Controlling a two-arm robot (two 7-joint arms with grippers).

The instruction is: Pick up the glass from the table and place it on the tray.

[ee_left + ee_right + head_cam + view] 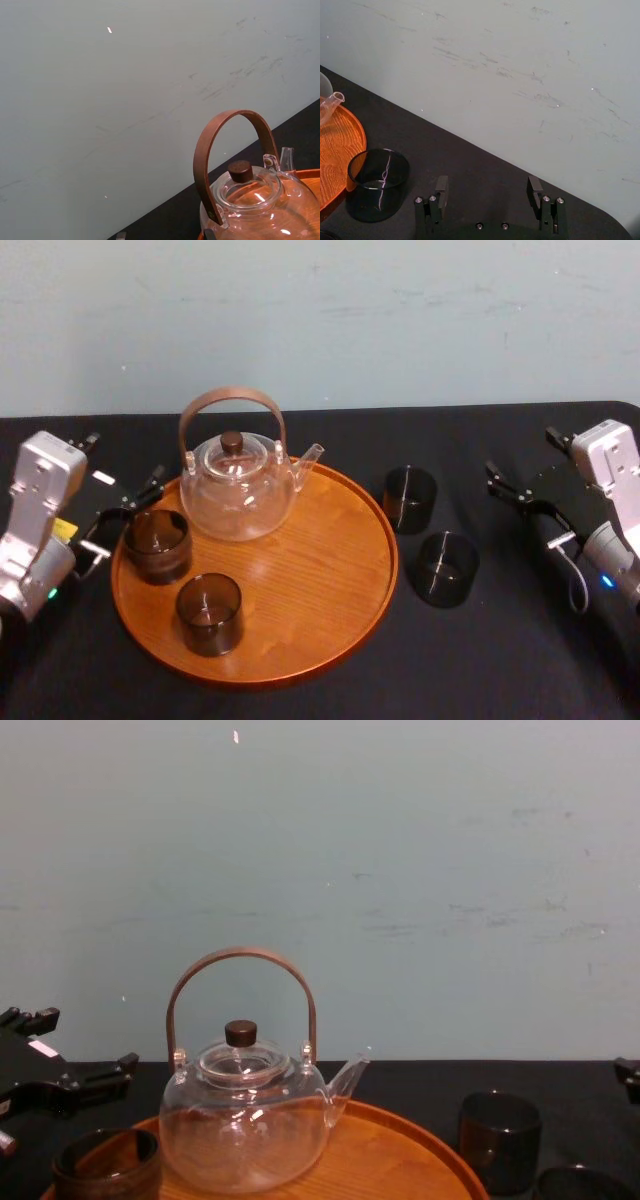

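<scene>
Black table (500,660) | pale wall (400,320) | left gripper (122,518) wide | right gripper (488,184) wide, empty

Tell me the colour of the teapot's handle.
Reddish brown; the handle shows best in the left wrist view.

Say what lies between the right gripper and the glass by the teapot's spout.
Only bare table, in the head view, separates the right gripper from that glass.

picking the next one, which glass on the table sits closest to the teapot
The rear glass, just off the tray rim by the teapot spout; the front glass sits nearer the robot, farther from it.
</scene>
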